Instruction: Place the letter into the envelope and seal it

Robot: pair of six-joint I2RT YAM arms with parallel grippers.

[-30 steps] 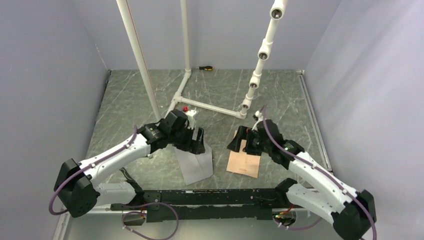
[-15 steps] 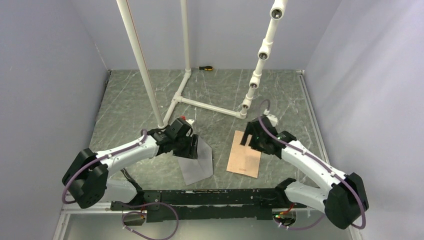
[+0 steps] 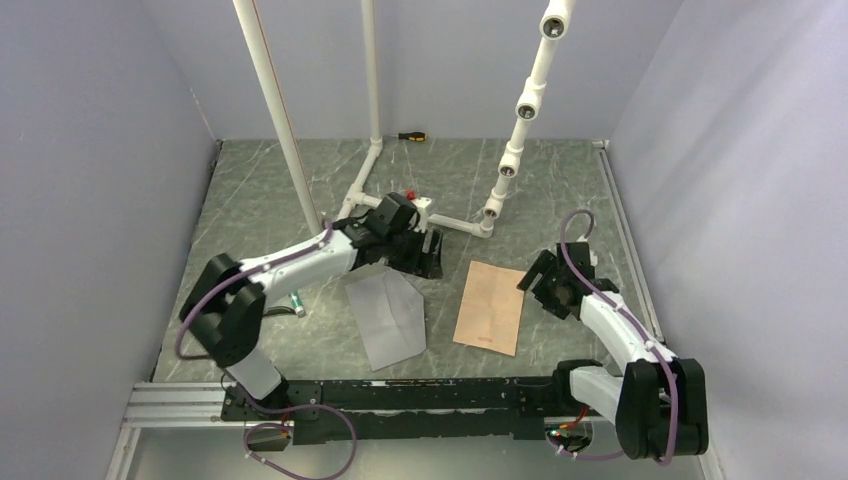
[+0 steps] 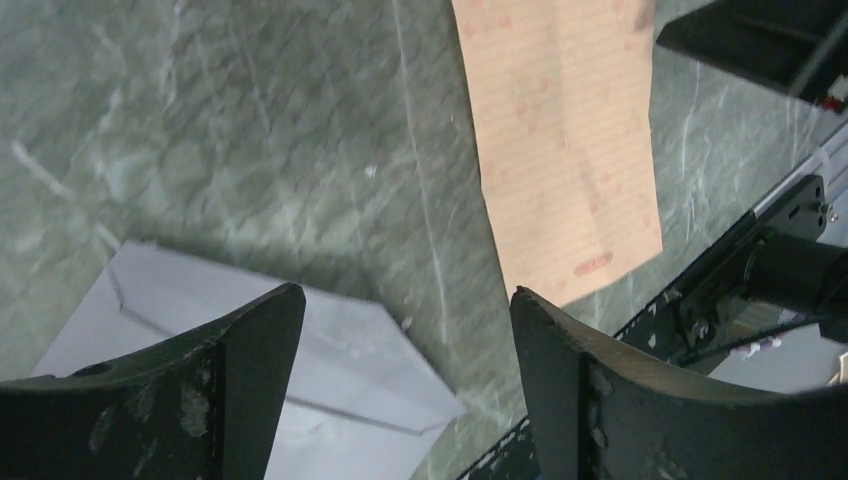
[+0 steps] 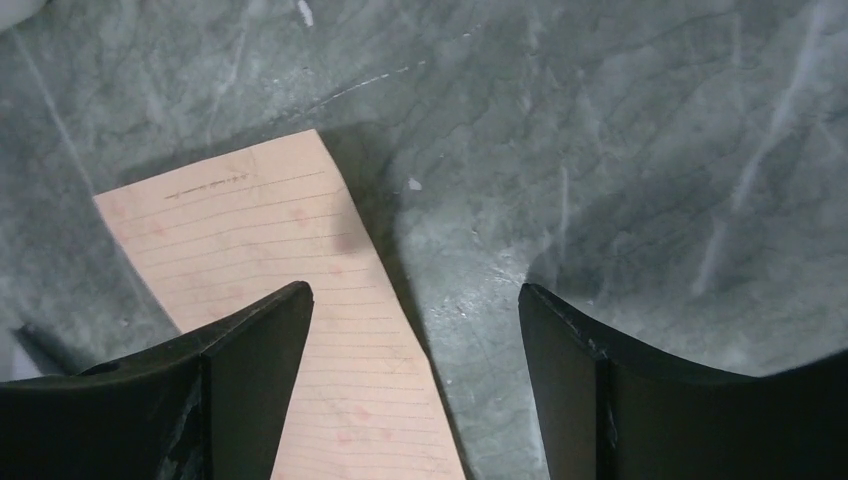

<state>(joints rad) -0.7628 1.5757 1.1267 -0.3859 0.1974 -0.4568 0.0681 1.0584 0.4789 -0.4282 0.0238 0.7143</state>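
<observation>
Starting on your left, the left gripper (image 3: 427, 257) sits at the end of its white and black arm, reaching over the green-veined marble table (image 3: 250, 190) toward the far middle. It is just near of the white plastic pipe frame (image 3: 455, 222). In its wrist view you see its two black fingers (image 4: 250, 350) spread wide, with nothing between them but bare table and a corner of paper. This pincer holds nothing.

Just near of that gripper lies the pale grey rectangular paper envelope (image 3: 387, 322), flat on the table, left of centre. It is turned slightly, with a pointed edge toward the far side. The left wrist view shows you its diagonal fold seams (image 4: 330, 365) beneath the left finger. You can tell from these views that the flap is open.

To the right of it, across a strip of bare table, lies the flat salmon-tan rectangular letter (image 3: 491, 306). It lies outside the envelope and does not touch it. It is ruled with fine lines and carries faint reddish marks (image 5: 300, 300).

Farther right, the right gripper (image 3: 538, 279) is just beside the letter's far right corner. Its wrist view shows you the black fingers (image 5: 250, 370) standing wide, the left one over the sheet and the right one over marble, gripping nothing.

Far back by the wall lies a small yellow-and-black screwdriver (image 3: 411, 135).
</observation>
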